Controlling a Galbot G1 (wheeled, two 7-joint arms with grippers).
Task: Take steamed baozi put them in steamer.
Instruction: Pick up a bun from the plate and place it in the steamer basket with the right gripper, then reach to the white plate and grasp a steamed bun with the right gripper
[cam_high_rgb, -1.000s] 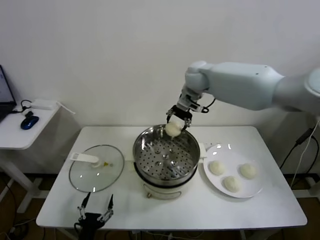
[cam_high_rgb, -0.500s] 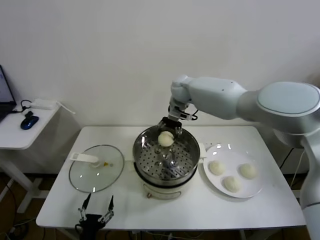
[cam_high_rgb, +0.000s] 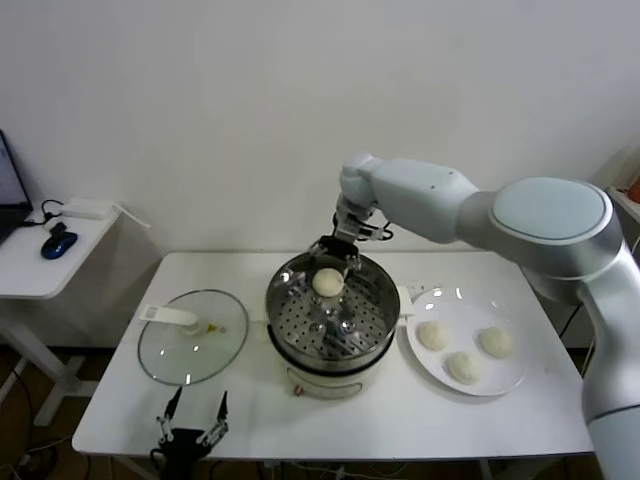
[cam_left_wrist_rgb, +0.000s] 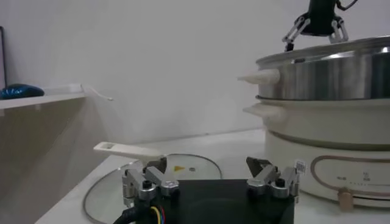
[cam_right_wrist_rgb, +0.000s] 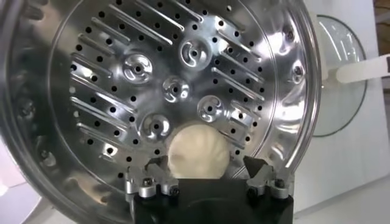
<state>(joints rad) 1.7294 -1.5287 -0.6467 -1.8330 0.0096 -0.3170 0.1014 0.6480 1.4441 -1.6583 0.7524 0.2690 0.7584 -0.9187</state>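
Steam-pot work is all on the right side: the right gripper (cam_high_rgb: 331, 262) hangs over the far rim of the steamer (cam_high_rgb: 331, 312), reaching in from behind, with one steamed baozi (cam_high_rgb: 327, 282) sitting between its fingers (cam_right_wrist_rgb: 152, 176). From the right wrist view the bun (cam_right_wrist_rgb: 198, 152) lies on the perforated tray (cam_right_wrist_rgb: 152, 79) near the pot's wall, and the fingers stand on either side of it with a visible gap, spread rather than pinching; whether they touch the dough at all I cannot tell. The steamer stands on its white electric base (cam_high_rgb: 330, 381) in the middle of the white counter (cam_high_rgb: 520, 420). Just beside it on the right is a white plate (cam_high_rgb: 512, 375) carrying three more baozi (cam_high_rgb: 434, 335) (cam_high_rgb: 495, 341) (cam_high_rgb: 463, 367), apart from one another. On the other side of the pot the glass lid (cam_high_rgb: 192, 335) lies flat on the counter with its white handle (cam_high_rgb: 170, 316) pointing away from the steamer. The left gripper (cam_high_rgb: 190, 420) is parked low at the near edge of the counter, in front of the lid, its fingers (cam_left_wrist_rgb: 143, 182) spread wide and holding nothing.
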